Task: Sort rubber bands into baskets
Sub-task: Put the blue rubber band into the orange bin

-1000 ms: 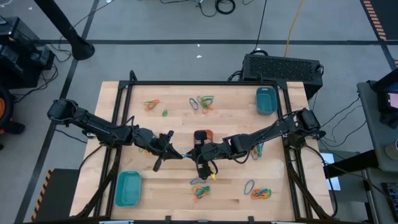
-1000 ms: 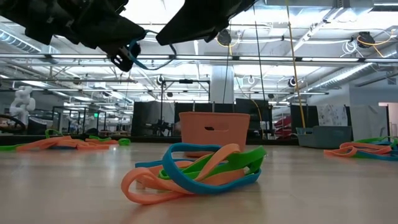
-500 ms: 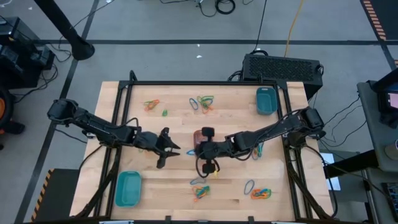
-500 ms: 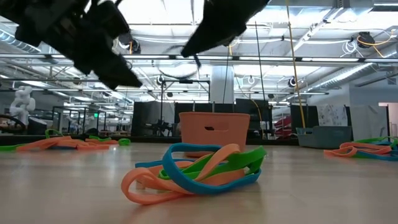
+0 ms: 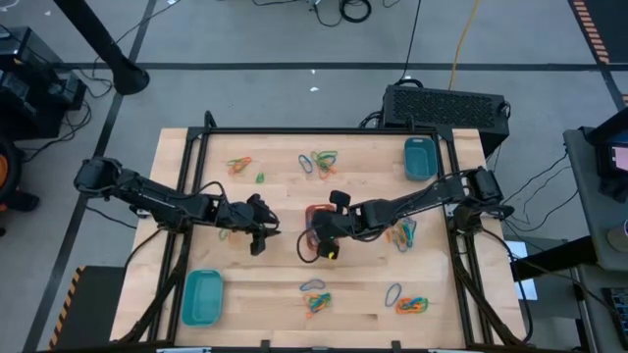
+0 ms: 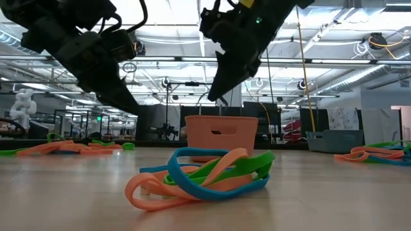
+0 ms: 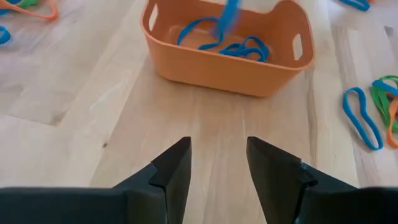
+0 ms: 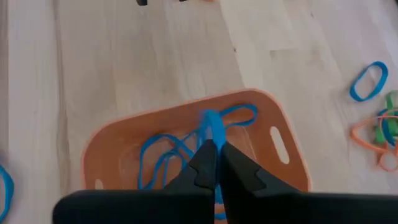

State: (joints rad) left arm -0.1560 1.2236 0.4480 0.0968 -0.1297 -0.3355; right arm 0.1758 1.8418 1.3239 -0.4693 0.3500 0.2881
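My left gripper (image 7: 217, 165) has let go and backed off, jaws apart and empty — my right gripper (image 8: 214, 163) now hangs pinched on a blue band (image 8: 210, 124) over the orange basket (image 8: 283, 134); one more blue nearly sorted.

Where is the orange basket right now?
In the high view the orange basket sits near the table's middle, under the right gripper, which hangs a blue rubber band over it; the left gripper is beside it.
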